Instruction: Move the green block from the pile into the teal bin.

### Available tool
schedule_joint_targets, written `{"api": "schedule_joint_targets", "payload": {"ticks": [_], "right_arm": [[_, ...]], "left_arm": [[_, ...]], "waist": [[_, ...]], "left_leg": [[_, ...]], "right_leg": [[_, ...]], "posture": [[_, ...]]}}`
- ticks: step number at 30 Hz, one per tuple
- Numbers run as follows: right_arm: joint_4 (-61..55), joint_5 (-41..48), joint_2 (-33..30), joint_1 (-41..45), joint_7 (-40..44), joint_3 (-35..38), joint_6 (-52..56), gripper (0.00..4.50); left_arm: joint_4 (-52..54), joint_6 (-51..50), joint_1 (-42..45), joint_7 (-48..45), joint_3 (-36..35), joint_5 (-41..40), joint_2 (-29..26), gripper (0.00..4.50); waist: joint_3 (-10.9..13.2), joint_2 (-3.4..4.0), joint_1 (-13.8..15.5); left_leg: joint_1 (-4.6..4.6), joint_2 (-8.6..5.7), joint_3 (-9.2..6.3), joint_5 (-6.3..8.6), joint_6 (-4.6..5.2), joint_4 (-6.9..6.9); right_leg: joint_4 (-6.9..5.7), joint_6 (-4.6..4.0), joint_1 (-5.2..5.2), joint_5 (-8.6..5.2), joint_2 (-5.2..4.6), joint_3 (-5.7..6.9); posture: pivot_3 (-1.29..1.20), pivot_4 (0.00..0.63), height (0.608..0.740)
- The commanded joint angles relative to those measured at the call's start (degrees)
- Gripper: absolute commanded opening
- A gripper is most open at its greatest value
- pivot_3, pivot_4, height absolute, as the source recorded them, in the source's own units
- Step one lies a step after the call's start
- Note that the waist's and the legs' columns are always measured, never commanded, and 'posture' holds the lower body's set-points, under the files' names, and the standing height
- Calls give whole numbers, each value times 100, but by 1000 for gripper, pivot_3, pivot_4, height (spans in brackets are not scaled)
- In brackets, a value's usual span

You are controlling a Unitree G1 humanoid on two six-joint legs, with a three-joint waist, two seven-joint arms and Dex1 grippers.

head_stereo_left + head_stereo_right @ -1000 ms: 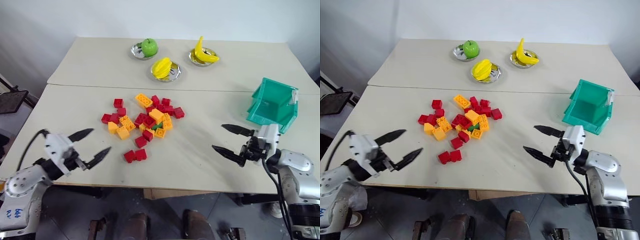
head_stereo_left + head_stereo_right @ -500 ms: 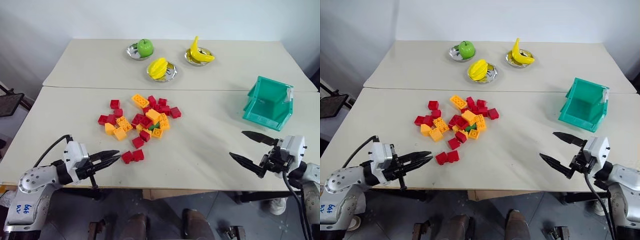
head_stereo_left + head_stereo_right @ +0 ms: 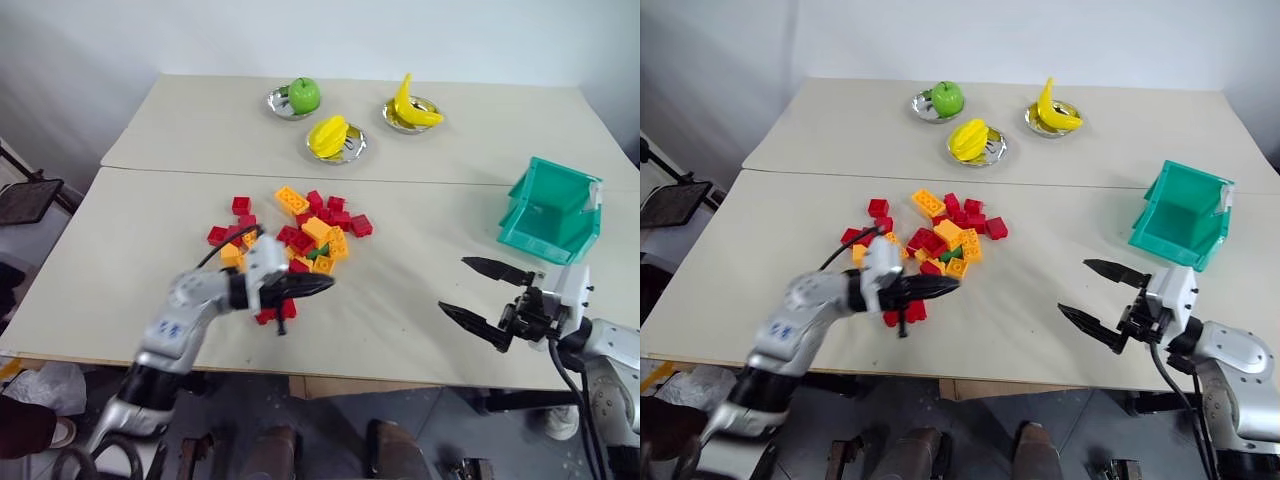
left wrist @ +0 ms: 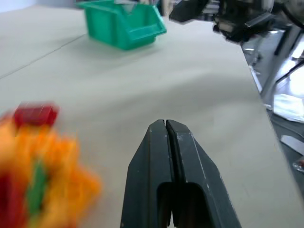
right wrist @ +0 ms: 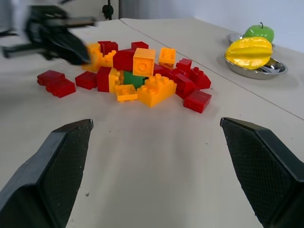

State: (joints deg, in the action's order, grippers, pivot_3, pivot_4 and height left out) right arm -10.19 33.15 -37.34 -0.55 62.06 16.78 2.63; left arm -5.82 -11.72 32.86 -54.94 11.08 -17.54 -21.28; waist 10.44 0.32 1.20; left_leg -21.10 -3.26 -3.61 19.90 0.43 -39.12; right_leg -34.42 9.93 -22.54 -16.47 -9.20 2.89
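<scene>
Awaiting pickup — green block (image 3: 318, 252) sat buried in pile (image 3: 296, 233) | teal bin (image 3: 552, 209) (3 o'clock) held nothing visible | left gripper (image 3: 318, 284) pinched shut, empty | right gripper (image 3: 478, 292) spread wide

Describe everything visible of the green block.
The green block is a small plastic brick, mostly buried in the pile on the table. A side face shows; its studs are hidden. A yellow brick sits on top of it, red and orange bricks press against its sides. Neither end effector touches it.
</scene>
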Motion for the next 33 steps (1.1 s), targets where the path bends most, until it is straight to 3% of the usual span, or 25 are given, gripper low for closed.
{"api": "schedule_joint_targets", "payload": {"ticks": [1,6,14,22,27,33], "right_arm": [[-386,95,68,35,-182,6,40,4500],[-614,115,126,10,-381,-18,114,4500],[-638,70,184,4,-493,-64,120,4500],[-476,38,195,117,-443,-150,82,4500],[-442,53,216,167,-392,-252,67,4500],[-349,73,241,305,-250,-379,59,4500]], "left_arm": [[-1214,16,887,413,173,599,274,30],[-2783,128,1891,836,-119,926,383,30],[-3883,916,2367,1111,-673,1116,-59,30],[-2371,656,1506,-686,-413,642,-216,30],[-1591,387,918,-785,-308,795,-482,30],[-483,-37,-322,-560,-1407,60,-1062,30]], "waist": [[1,-1,7],[2,-4,6],[7,-12,18],[7,-12,14],[7,-12,7],[6,-11,-77]], "left_leg": [[-1,1,3,0,0,0],[-3,1,29,-1,1,0],[-8,1,28,-1,1,-2],[-11,0,32,-1,2,-2],[-10,4,23,-1,1,-5],[-5,7,-1,-1,1,-3]], "right_leg": [[1,0,-1,0,2,1],[3,3,-1,1,4,1],[2,5,-5,2,4,1],[2,6,-4,3,3,5],[0,6,-4,3,4,3],[-3,5,-8,3,5,-4]], "posture": [[0,150,740],[0,150,740],[0,150,740],[0,150,740],[0,150,740],[0,150,740]]}}
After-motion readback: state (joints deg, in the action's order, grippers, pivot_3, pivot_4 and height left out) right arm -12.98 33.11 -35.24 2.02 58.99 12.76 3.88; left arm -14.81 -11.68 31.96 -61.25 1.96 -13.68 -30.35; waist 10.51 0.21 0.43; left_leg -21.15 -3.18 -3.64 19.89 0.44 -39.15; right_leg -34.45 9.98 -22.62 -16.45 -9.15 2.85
